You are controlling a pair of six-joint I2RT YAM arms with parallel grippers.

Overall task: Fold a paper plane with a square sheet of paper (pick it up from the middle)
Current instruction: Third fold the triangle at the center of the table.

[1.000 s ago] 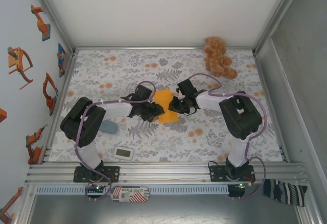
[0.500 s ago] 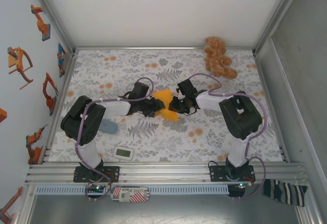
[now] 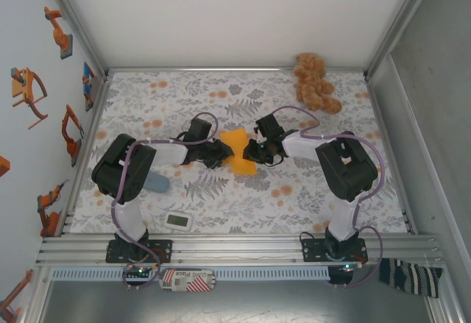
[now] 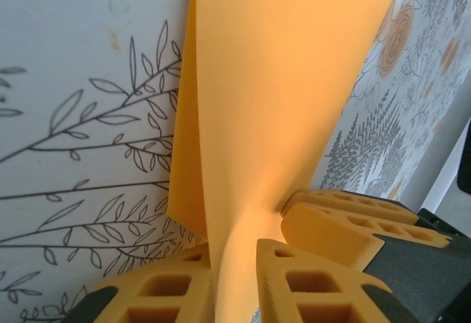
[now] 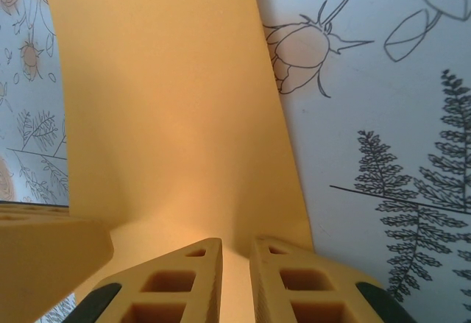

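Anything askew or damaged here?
Nothing looks spilled or torn. The bright orange square sheet of paper is bowed up off the floral cloth, with left gripper just closing on it and right gripper still part open against it, close together. A lumpy tan plush toy sits idle at the far right corner.

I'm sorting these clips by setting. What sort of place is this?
Probably a robotics lab test cell: an aluminium-framed enclosure with plain white walls, a floral cloth laid as the work surface, and robot-arm stickers on the left wall.

Orange sheet (image 3: 239, 154) sides hidden by left pincer (image 3: 220, 154) and right pincer (image 3: 253, 152), top cropped in wrist views
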